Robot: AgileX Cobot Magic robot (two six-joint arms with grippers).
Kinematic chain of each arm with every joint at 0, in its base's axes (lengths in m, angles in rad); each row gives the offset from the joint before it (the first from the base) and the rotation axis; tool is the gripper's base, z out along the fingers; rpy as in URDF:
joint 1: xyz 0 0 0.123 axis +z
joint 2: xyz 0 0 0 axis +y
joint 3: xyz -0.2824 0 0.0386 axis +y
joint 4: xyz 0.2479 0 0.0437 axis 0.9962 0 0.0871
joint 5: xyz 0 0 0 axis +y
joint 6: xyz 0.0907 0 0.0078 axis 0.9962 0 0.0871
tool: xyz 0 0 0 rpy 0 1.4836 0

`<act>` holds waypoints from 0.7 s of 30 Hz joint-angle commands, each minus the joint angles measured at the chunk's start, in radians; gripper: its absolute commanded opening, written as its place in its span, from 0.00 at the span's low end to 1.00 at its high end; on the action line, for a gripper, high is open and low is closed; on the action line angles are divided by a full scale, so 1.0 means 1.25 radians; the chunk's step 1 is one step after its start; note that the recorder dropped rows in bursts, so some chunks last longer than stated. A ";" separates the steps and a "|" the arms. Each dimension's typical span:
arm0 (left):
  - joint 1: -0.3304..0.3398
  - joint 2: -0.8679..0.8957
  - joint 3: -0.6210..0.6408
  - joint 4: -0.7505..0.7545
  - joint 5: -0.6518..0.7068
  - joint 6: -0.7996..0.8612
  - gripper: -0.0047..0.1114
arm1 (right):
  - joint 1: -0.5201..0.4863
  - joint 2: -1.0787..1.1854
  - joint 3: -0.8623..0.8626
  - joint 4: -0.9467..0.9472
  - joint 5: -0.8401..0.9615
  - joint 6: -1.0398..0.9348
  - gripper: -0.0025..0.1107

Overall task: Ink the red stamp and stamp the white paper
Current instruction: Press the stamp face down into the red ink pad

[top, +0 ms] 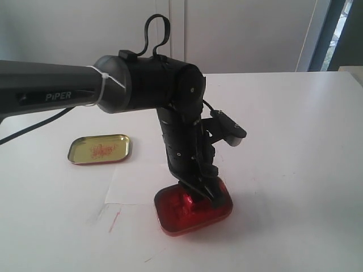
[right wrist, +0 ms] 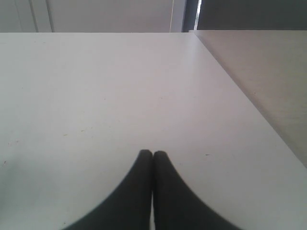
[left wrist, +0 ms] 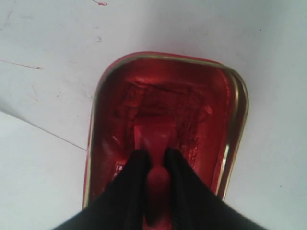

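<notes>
Left hand (left wrist: 157,155) clamped red stamp (left wrist: 153,136) in ink tin (left wrist: 237,120); flat, even press seemed needed. White paper (top: 133,181) at ten o'clock. Right hand (right wrist: 152,154) together, empty.

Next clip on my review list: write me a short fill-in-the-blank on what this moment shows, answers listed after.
1. The left gripper grips the small dark-red plastic ____ inside the red rounded-rectangle ink tin.
2. The right gripper, above bare white tabletop, has its jaws ____.
3. In the exterior view, the thin white paper sheet lies between that tin and the shallow ____-coloured tin lid.
Missing words: stamp; shut; gold.
</notes>
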 commanded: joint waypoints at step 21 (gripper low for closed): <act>0.003 -0.005 -0.004 -0.058 0.008 0.023 0.04 | 0.002 -0.003 0.004 0.002 -0.012 0.000 0.02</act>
